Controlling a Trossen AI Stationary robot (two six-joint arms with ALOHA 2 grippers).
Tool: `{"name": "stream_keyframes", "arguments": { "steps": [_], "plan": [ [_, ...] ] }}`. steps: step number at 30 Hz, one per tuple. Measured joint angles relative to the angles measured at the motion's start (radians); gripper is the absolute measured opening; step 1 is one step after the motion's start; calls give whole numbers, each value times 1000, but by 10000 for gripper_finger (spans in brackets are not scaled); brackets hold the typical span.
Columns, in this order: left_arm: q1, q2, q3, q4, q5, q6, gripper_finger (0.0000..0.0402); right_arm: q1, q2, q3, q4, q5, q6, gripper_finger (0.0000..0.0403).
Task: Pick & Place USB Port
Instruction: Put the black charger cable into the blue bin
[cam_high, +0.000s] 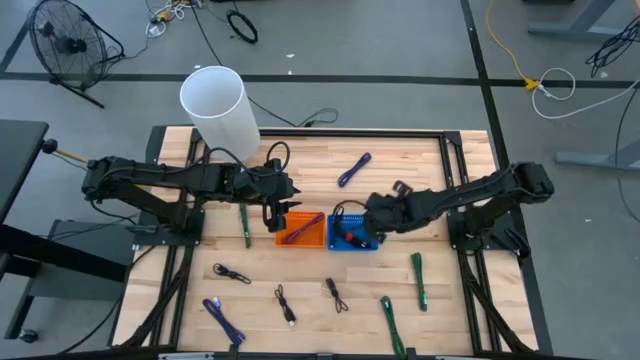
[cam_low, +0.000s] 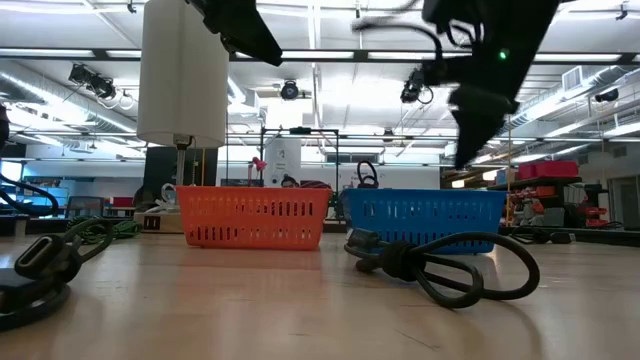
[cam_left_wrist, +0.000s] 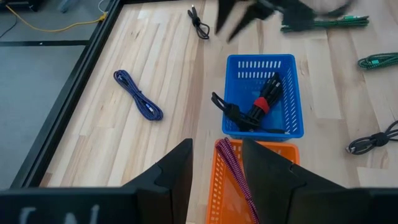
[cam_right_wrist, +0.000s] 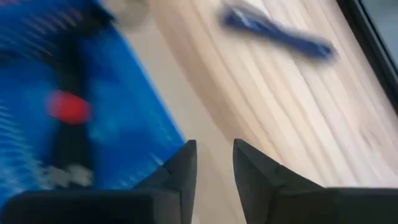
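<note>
We see the right gripper (cam_high: 362, 213) above the blue basket (cam_high: 370, 243), fingers slightly parted, holding nothing. The black cable (cam_left_wrist: 258, 107) lies inside the basket below it. The left gripper (cam_high: 283, 190), open and empty, hovers over the orange basket (cam_high: 312, 240).

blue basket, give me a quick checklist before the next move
1. Blue basket upright on the table: ok, beside the orange basket.
2. Cable in the blue basket: ok, a black cable with a red band lies inside.
3. Right gripper empty: ok, fingers apart with nothing between them, above the blue basket.
4. Left gripper empty: ok, open above the orange basket, nothing between its fingers.
5. Orange basket contents: ok, a purple braided cable lies in it.
6. Cables left on the table: not ok, several remain, such as the blue cable and a green cable.
</note>
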Motion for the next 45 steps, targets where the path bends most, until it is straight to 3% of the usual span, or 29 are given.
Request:
{"name": "stream_keyframes", "arguments": {
  "steps": [5, 9, 20, 26, 31, 40, 45],
  "plan": [
    [0, 0, 0, 0, 0, 0, 142, -77, 0, 0, -176, -7, 40, 122],
    [0, 0, 0, -4, 0, 0, 142, -156, -1, -42, -207, -12, 85, 138],
    [0, 0, 0, -14, 0, 0, 142, -327, -1, -234, -179, -71, -8, 218],
    [0, 0, 0, -12, 0, 0, 142, -351, -1, -261, -157, -89, -65, 276],
    [0, 0, 0, -12, 0, 0, 142, -351, -1, -280, -60, -89, -128, 302],
    [0, 0, 0, -12, 0, 0, 142, -351, -6, -365, 158, -127, -224, 278],
    [1, 0, 0, -11, 0, 0, 142, -357, -5, -389, 175, -151, -199, 203]
  ]
}}
